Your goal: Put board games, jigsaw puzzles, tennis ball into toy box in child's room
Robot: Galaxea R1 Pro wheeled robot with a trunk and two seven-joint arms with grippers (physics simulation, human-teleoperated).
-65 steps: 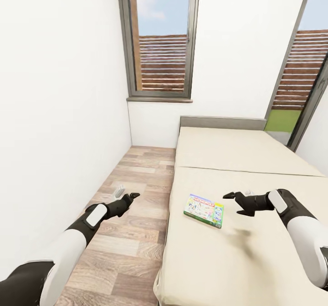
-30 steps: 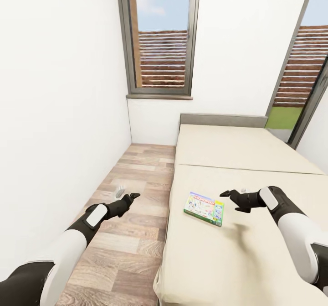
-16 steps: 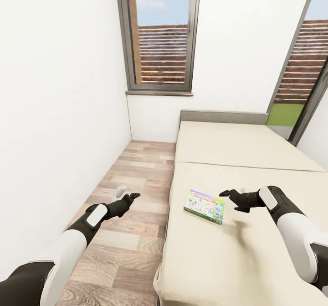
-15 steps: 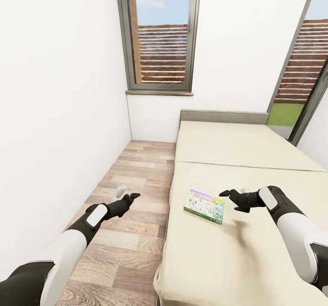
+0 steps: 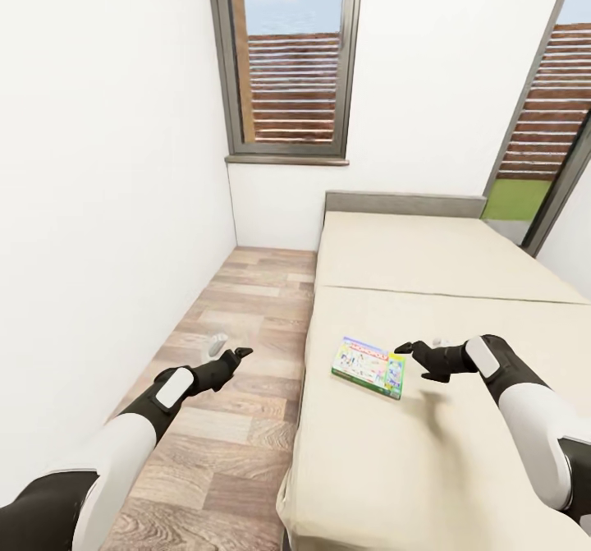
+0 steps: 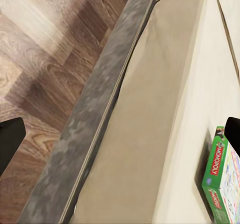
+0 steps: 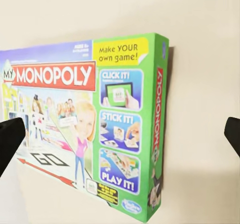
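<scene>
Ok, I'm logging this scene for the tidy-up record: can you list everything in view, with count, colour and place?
Flat rectangular Monopoly board game box: one, green-edged with a multicoloured cover, lying flat on the bed near its floor-side edge.
Bed with beige cover: one, grey headboard, against the far wall.
Wood-plank floor: brown, between bed and wall.
Grey-framed windows: two, far wall.
White walls: beside the floor and behind the bed.
Left gripper: black, open, over the floor.
Right gripper: black, open, beside the game box.
</scene>
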